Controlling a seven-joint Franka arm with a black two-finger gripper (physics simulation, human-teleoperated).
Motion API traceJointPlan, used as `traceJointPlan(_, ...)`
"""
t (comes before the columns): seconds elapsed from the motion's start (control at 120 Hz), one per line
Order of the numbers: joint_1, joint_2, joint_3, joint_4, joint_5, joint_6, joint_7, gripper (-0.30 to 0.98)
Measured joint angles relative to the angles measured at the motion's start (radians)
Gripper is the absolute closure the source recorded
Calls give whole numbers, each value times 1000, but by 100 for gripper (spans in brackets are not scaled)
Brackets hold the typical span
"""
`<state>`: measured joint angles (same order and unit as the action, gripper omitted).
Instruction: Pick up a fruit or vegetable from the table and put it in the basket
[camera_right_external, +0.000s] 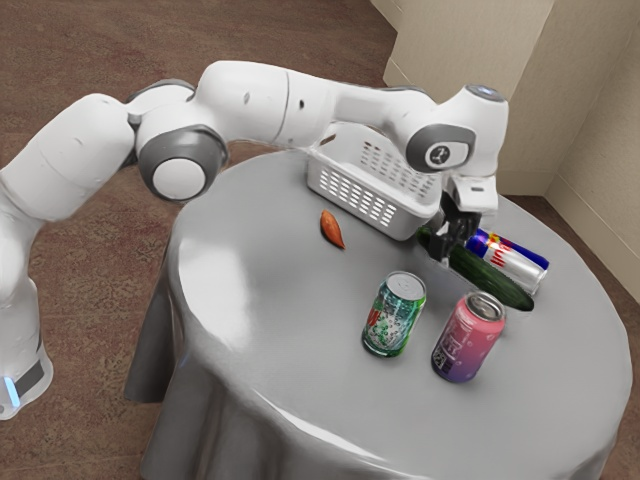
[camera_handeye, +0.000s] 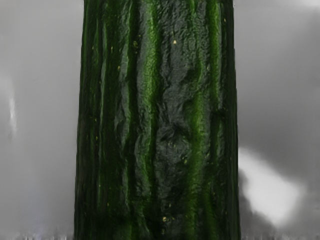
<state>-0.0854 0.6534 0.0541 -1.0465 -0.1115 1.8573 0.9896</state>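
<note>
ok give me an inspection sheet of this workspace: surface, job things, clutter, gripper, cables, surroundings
Surface: round table under a glossy grey cloth
Job's things: cucumber on the table; white basket upright; small orange-brown item, perhaps a sweet potato, lying in front of the basket in the exterior view
Clutter: green can and pink-purple can, both upright; blue-and-silver can on its side along the cucumber
Gripper: black gripper down at the cucumber, next to the basket; grip unclear
Cables: nothing seen
Surroundings: brown floor, beige walls
</note>
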Motion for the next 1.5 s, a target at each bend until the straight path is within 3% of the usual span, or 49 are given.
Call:
traceJointPlan(0.317, 9, -372, 6, -358, 50, -8, -3, 49)
traceJointPlan(0.592, 195, -455, 10, -406, 119, -60, -4, 48)
traceJointPlan(0.833, 357, -461, 9, -409, 150, -86, 0, 50)
traceJointPlan(0.983, 427, -401, 0, -327, 155, -89, 5, 50)
traceJointPlan(1.117, 495, -330, -82, -239, 155, -92, 11, 50)
traceJointPlan(1.5, 530, -266, -118, -178, 154, -86, 25, 50)
